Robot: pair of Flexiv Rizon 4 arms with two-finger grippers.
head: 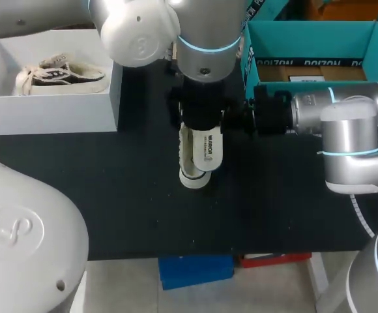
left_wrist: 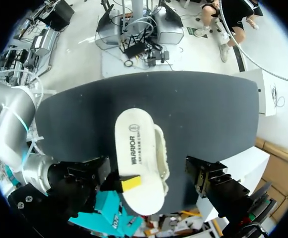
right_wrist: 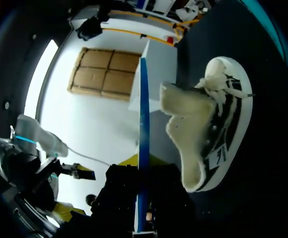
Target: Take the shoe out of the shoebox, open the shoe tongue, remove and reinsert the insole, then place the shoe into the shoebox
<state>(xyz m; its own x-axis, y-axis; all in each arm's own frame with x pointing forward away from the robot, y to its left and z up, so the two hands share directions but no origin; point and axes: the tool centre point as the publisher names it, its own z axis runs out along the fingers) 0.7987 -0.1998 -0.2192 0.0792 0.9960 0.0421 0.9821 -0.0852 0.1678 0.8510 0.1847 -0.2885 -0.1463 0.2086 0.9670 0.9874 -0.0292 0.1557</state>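
spread wide, the left jaws straddle the insole (left_wrist: 136, 153), a white oval with dark print running along its middle and a small round mark above that. a yellow fingertip (left_wrist: 130, 182) of the right gripper touches the insole's edge near its rounded end. one left finger (left_wrist: 208, 181) stands apart, with a strip of black tabletop (left_wrist: 208, 119) showing between it and the shoe (left_wrist: 163, 153). the shoe's laced edge shows from under the insole on that side.

from the head view the shoe sits at the middle of the tabletop under the left arm (head: 202, 45), and the insole slants over it with the printed face up.

the right arm (head: 345, 124) comes in level from the right and ends just beside the shoe. in the right wrist view the shoe lies ahead of the right jaws and off to one side: white with black stripes, a pale fleecy lining and a small printed tag on its flank. the right jaws are pressed nearly together.

at the far left corner a white shoebox (head: 52, 104) holds a second shoe (head: 62, 75), white with dark stripes. at the far right stands an open teal box (head: 313, 39) with print on its inner flap.
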